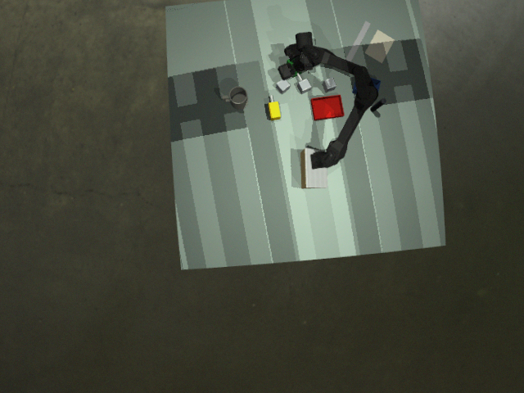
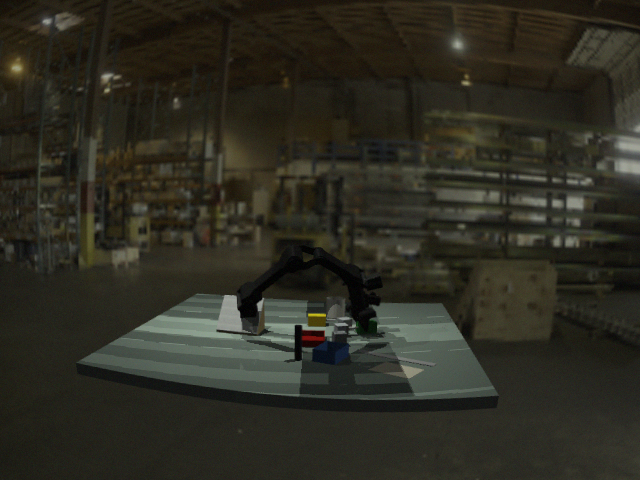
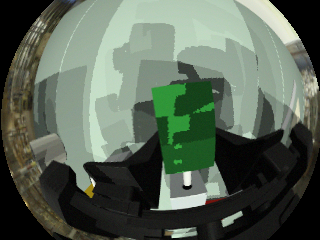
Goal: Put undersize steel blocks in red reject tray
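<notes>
Clamps one green GO gauge [image 1: 288, 61] [image 2: 373, 326] [image 3: 185, 127] between the two fingers of the end effector [image 1: 292, 67] [image 2: 366, 326] [image 3: 182, 130], with the green handle gripped and one pale pin pointing down at the single visible hole of the middle block [image 1: 304, 85] [image 3: 188, 201]. Cannot tell how deep the pin sits, if at all. Counts three steel blocks on the desk [image 1: 219, 190] [image 2: 206, 361] [image 3: 210, 25]: in the top view, one middle block, one left block [image 1: 282, 85] to its left and one right block [image 1: 329, 83] to its right, all three apart. Places one red tray [image 1: 327, 107] [image 2: 312, 338] near the right block, outside the row. Adds one yellow gauge [image 1: 274, 110] [image 2: 316, 319], lying flat with one pin, and one mug [image 1: 238, 97] [image 2: 335, 306] [image 3: 47, 150] beyond it. Includes one blue bin [image 1: 376, 83] [image 2: 330, 353], partly hidden from above by the one arm [image 1: 346, 127] [image 2: 273, 276], and one upright black cylinder [image 1: 377, 106] [image 2: 298, 342] near it. Also holds one beige rectangle [image 1: 380, 45] [image 2: 410, 370] beside one thin strip [image 1: 359, 40] [image 2: 408, 359], plus one white-topped box [image 1: 315, 179] [image 2: 231, 315] around the arm's base.
</notes>
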Controlling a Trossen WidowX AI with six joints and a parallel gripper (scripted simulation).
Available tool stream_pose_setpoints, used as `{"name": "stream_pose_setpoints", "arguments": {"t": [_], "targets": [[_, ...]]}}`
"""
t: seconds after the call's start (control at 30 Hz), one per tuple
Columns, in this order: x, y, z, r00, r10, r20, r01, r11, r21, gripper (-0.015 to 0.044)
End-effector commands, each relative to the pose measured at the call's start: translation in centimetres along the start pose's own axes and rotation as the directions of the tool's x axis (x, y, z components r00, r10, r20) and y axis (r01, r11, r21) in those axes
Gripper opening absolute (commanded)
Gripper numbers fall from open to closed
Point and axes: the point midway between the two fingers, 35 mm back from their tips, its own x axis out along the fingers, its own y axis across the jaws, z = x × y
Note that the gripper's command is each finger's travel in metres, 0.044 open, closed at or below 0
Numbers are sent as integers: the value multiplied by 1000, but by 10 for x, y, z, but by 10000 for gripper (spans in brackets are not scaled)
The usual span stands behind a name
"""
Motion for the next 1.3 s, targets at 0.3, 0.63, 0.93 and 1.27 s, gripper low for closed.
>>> {"name": "stream_pose_setpoints", "arguments": {"t": [0.3, 0.63, 0.93, 1.27], "targets": [[-4, -2, -2, 1000, -2, 7, 2, 1000, -1, 0], [-5, -2, -5, 1000, -2, 7, 2, 1000, -1, 0], [-6, -2, -7, 1000, -1, 7, 1, 1000, -1, 0], [-7, -3, -11, 1000, -1, 7, 1, 1000, -2, 0]]}}
